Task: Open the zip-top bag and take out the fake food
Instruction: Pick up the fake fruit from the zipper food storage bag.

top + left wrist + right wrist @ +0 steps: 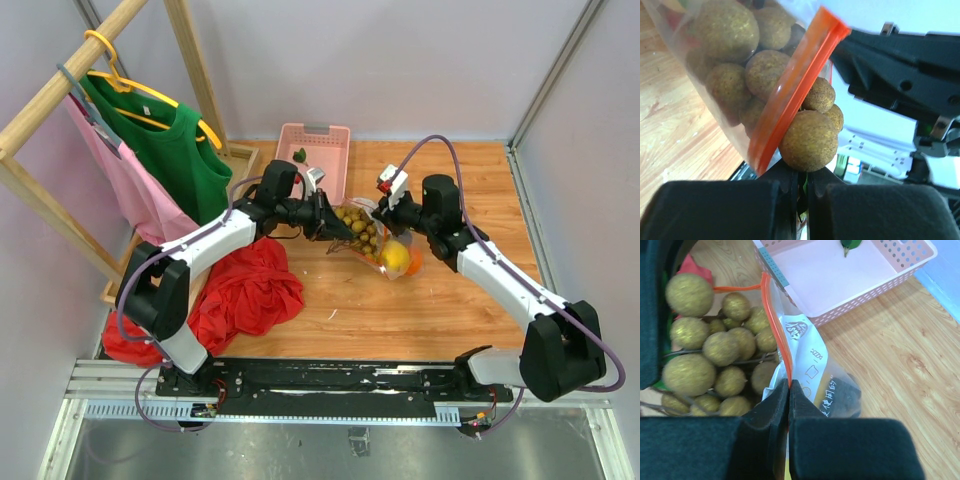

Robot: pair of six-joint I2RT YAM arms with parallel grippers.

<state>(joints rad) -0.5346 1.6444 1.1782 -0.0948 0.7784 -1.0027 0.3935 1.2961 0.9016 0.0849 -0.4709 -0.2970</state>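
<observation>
Wooden table [450,300], just in front of the pink basket [312,150]: the zip-top bag [805,350] hangs between both arms, mouth apparently parted. The right gripper [789,385] pinches its orange strip. The left gripper [801,174] is pressed together beneath the fake food [807,140], its hold unclear. Opening the left gripper likely comes next. A red cloth [250,290] lies front-left of the basket.

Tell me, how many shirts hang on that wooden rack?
2: the pink shirt on the left, the green shirt just right, overlapping it. No others show.
</observation>
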